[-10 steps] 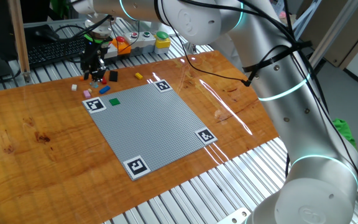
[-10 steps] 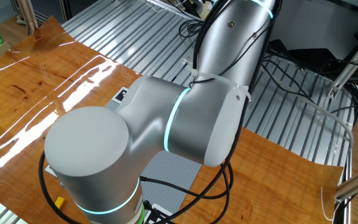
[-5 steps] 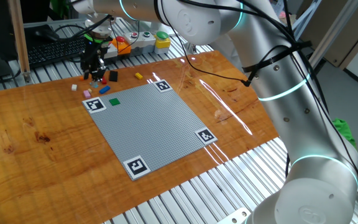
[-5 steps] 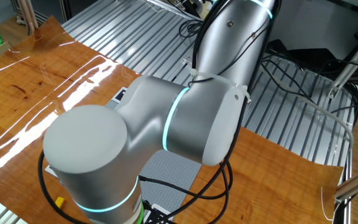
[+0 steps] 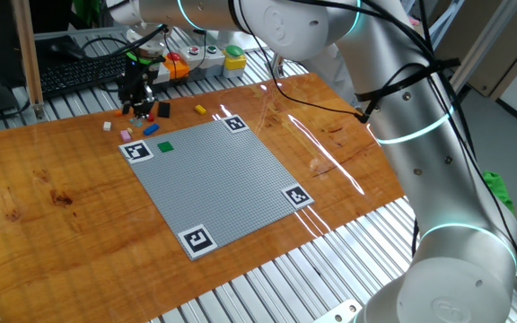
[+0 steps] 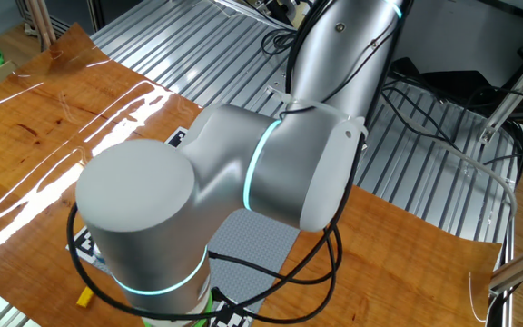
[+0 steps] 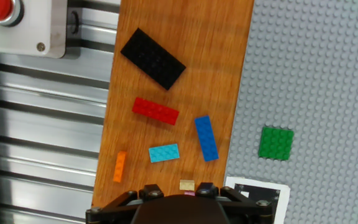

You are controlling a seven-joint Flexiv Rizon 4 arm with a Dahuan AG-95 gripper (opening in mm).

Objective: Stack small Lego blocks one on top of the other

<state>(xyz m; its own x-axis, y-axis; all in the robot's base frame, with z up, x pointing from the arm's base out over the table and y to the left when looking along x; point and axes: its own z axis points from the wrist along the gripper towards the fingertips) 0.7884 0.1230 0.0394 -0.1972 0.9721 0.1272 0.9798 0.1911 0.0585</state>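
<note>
Fingers (image 5: 136, 109): pointing straight down over the brick cluster at the counter's far edge; tips are out of frame in the hand view and too small in the fixed view, so cannot tell whether they are parted or gripping anything.
Tan brick (image 7: 187, 185): near the hand, just past a pink one partly under the gripper body, on bare wood beside the baseplate's marker corner.
Light blue brick (image 7: 164, 152): just past it, flat on the wood.
Orange brick (image 7: 120, 167): at the counter's edge, next to the metal slats.
Blue brick (image 7: 206, 138): long, just beside the baseplate edge.
Red brick (image 7: 155, 111): farther out, mid-strip.
Black brick (image 7: 152, 58): largest, tilted, farthest along the strip.
Green brick (image 7: 275, 143): alone on the grey baseplate (image 5: 219, 178), near its marker corner.
Stack: none, all bricks lie separately.
Counter (image 5: 52, 197): wooden top.
</note>
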